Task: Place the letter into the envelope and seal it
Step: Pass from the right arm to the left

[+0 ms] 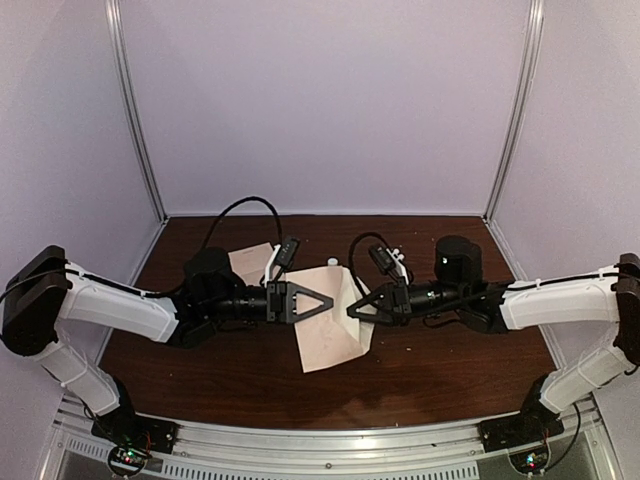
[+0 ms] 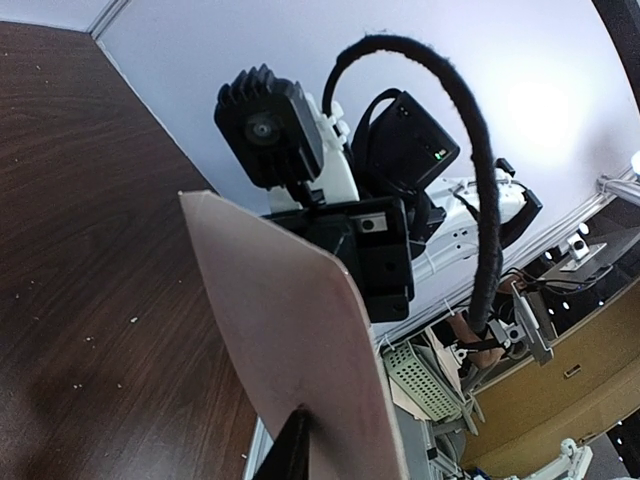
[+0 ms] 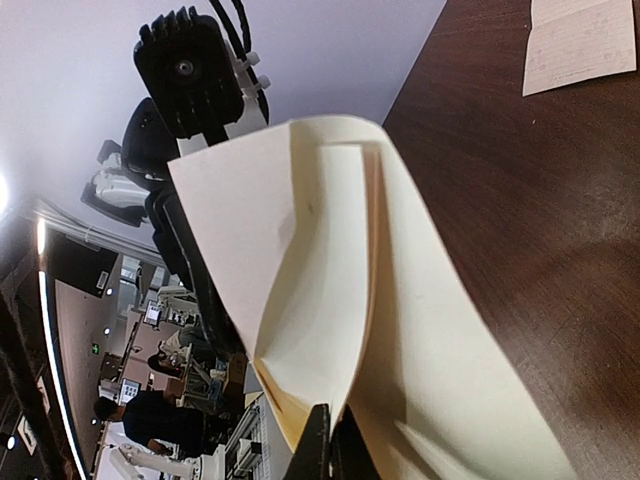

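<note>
Envelope (image 1: 331, 340) up off the bench (image 1: 450, 362), contents hard to make out
Left end effector (image 1: 329, 303) is still closing on it and right end effector (image 1: 351, 311) pinches its edge, fingertips mostly cropped.

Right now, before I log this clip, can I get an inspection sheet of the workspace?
Surface: dark wood table, pale specks in the left wrist view.
Job's things: envelope held up between both arms; creased sheet flat behind it.
Clutter: small white item behind the envelope.
Grippers: left gripper still closing and right gripper shut on the envelope.
Cables: black cables loop over each wrist.
Surroundings: pale walls, metal posts.
</note>
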### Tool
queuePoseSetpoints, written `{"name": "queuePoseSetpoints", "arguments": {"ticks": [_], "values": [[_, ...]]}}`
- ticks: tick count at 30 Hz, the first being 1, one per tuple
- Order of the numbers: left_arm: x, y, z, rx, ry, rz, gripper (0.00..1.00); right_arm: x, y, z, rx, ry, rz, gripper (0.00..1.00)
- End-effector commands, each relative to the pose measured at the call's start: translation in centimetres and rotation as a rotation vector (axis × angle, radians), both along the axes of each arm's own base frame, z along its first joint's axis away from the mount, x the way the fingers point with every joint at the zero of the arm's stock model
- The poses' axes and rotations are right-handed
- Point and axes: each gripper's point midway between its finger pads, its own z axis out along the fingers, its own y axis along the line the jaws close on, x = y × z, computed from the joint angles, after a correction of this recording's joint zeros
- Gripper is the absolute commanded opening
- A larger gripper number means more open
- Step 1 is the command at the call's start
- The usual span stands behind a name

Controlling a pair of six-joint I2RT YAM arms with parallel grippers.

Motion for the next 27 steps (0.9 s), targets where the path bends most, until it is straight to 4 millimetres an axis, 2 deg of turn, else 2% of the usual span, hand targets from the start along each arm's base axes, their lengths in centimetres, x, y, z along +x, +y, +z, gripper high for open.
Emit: {"name": "queuePoseSetpoints", "arguments": {"ticks": [1,4,8,9,12,15,19,27], "values": [[0.2,-0.1,1.1,-0.032,-0.037,0.018,0.16,-0.7,0.9,2.7,0.073,-0.059,0.042,0.0],[0.2,-0.1,1.1,-0.031,-0.037,0.021,0.16,-0.9,0.8,2.9,0.078,-0.065,0.046,0.0],[0.2,0.2,1.1,-0.034,-0.035,0.032,0.1,-0.8,0.7,2.9,0.075,-0.068,0.033,0.0],[0.2,0.3,1.3,-0.038,-0.037,0.039,0.09,-0.6,0.6,2.8,0.065,-0.069,0.021,0.02],[0.2,0.6,1.5,-0.036,-0.046,0.052,0.05,-0.1,0.1,2.4,0.036,-0.084,-0.023,0.21],[-0.1,0.7,1.5,-0.034,-0.056,0.038,0.0,0.7,-0.6,2.8,0.041,-0.097,-0.073,0.29],[-0.6,0.6,1.9,-0.05,-0.069,0.005,0.0,2.0,-1.3,3.5,0.053,-0.111,-0.125,0.3],[-1.3,0.5,2.6,-0.067,-0.095,-0.04,0.0,3.3,-1.4,5.4,0.097,-0.144,-0.181,0.3]]}}
